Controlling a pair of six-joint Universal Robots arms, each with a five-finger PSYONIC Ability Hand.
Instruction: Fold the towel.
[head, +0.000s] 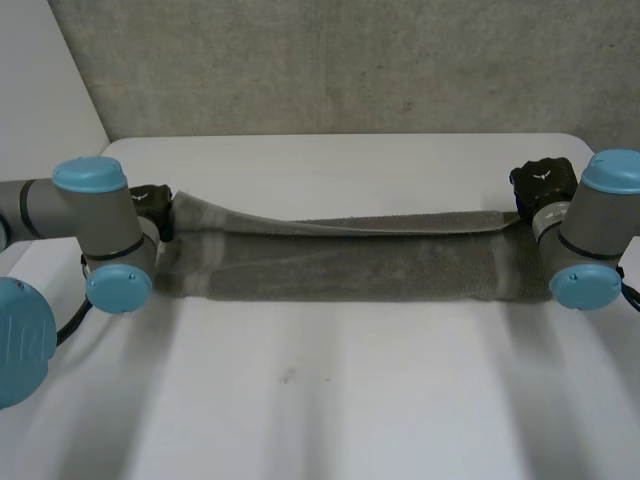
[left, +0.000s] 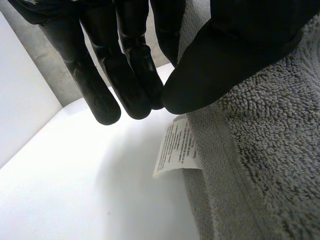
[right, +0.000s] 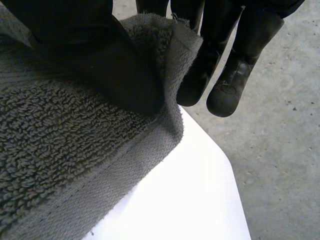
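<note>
A grey towel lies as a long band across the white table, its far edge lifted at both ends. My left hand pinches the towel's left far corner; in the left wrist view the thumb presses the towel against the fingers, and a white care label hangs below. My right hand pinches the right far corner; in the right wrist view the thumb clamps the towel against the fingers.
A grey concrete wall stands behind the table's far edge. The concrete wall lies beyond the table corner beside the right hand. Bare tabletop stretches in front of the towel.
</note>
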